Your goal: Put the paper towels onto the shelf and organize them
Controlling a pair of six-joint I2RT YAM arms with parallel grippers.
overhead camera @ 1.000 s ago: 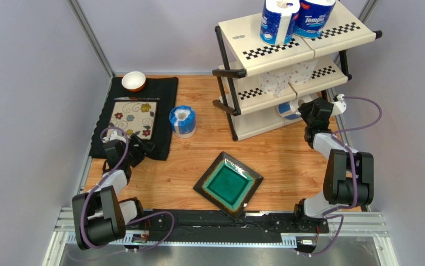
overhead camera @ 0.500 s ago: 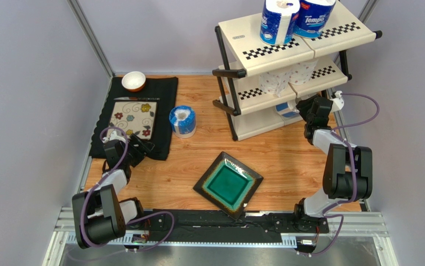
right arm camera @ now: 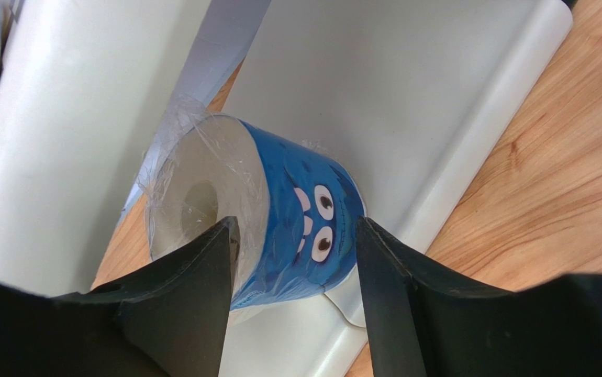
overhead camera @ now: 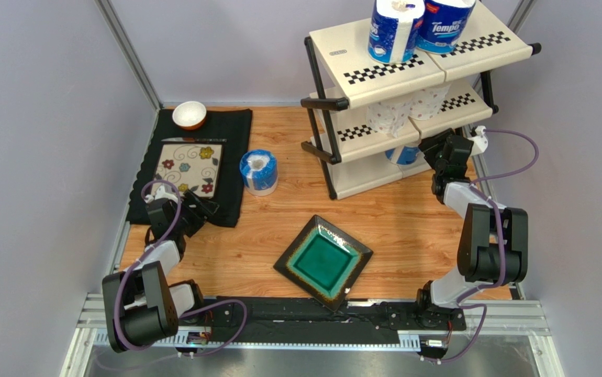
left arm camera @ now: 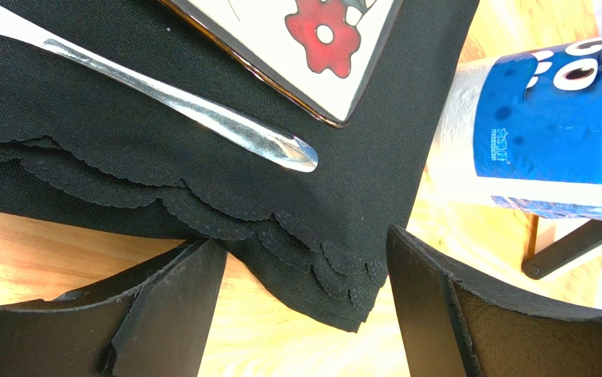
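The shelf (overhead camera: 359,55) is my biggest worry: the right fingers (overhead camera: 430,151) reach in under its middle tier, and a careless lift on the way out could knock that panel and rock the two wrapped paper towels (overhead camera: 394,27) standing on the top tier, or the printed white rolls (overhead camera: 430,100) below them. Then the blue roll (right arm camera: 280,181) itself: it stands on its end on the bottom tier, near the panel's rounded edge, and it may topple off onto the desk (overhead camera: 406,220) at the slightest nudge. The right fingers stand partly open to either side of it; whether they press on it or stand just clear I can't tell, and if the crinkled wrapper (right arm camera: 162,149) catches a tip, the roll could be dragged out with them. One more roll (overhead camera: 258,171) stands on the desk beside the black placemat (overhead camera: 202,133); the left fingers (overhead camera: 199,209), spread with nothing between them, sit low at that mat's corner and might snag its scalloped hem when they set off.
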